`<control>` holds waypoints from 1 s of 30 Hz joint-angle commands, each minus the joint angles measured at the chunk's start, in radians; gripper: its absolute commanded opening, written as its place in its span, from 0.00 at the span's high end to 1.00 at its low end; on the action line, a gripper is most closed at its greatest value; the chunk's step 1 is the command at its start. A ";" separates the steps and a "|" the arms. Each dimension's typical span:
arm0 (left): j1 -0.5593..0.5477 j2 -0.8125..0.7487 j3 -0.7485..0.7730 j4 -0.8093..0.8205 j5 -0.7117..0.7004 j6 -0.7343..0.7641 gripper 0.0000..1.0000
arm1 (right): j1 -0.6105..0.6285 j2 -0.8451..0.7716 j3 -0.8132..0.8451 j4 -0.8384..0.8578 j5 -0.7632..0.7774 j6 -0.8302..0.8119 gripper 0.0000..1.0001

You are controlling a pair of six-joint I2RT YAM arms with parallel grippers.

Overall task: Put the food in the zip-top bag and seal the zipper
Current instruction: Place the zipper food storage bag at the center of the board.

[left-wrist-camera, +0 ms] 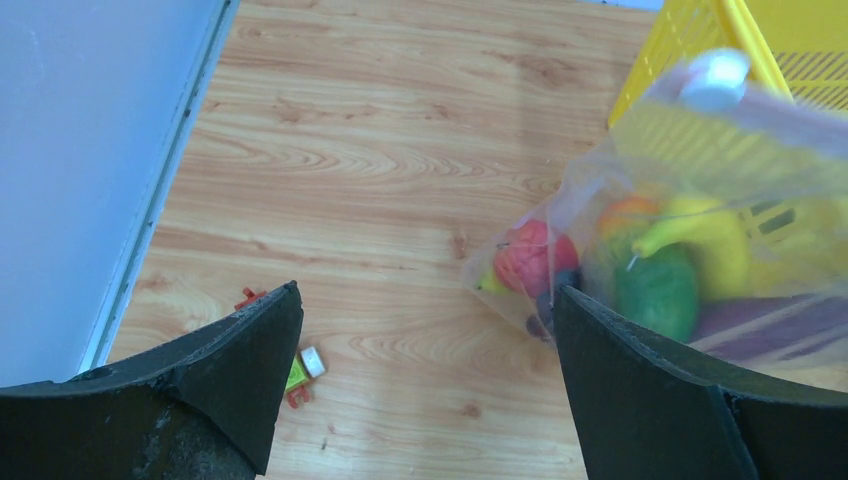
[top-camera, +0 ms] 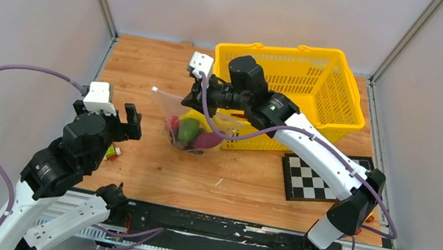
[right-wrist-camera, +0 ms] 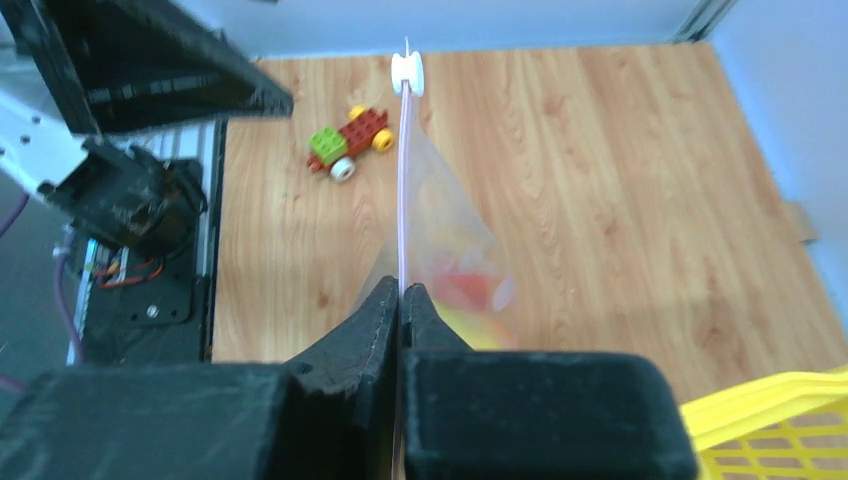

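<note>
Right gripper [right-wrist-camera: 400,292] on zipper [right-wrist-camera: 402,180], food [right-wrist-camera: 468,293] blurred

SURFACE: light-brown wood-grain tabletop [top-camera: 242,186] | UPPER RIGHT: yellow plastic mesh basket [top-camera: 335,100], standing | RIGHT: black-and-white checkerboard panel [top-camera: 313,178], flat, just beside basket | CENTRE: clear floppy plastic zip-top bag [top-camera: 175,107] with coloured plastic toy food [top-camera: 188,131], lower end on wood, against basket | LEFT: small multicoloured toy block car [top-camera: 112,152], well apart from bag
</note>
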 commanded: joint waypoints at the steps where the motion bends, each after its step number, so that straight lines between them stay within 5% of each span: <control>1: 0.006 -0.014 0.020 -0.012 -0.022 -0.017 0.00 | 0.014 -0.018 -0.107 0.029 -0.101 -0.031 1.00; 16: 0.005 0.035 0.070 -0.022 0.067 0.026 0.00 | 0.144 -0.086 -0.392 0.006 -0.249 -0.032 0.97; 19: 0.006 0.031 0.006 0.023 0.138 -0.014 0.00 | 0.149 -0.097 -0.404 0.002 -0.261 -0.010 0.77; 24: 0.006 0.026 -0.104 0.082 0.248 -0.094 0.00 | 0.152 -0.151 -0.418 0.034 -0.205 0.054 0.62; 30: 0.006 0.014 -0.197 0.096 0.271 -0.178 0.00 | 0.152 -0.201 -0.445 0.149 0.130 0.154 0.46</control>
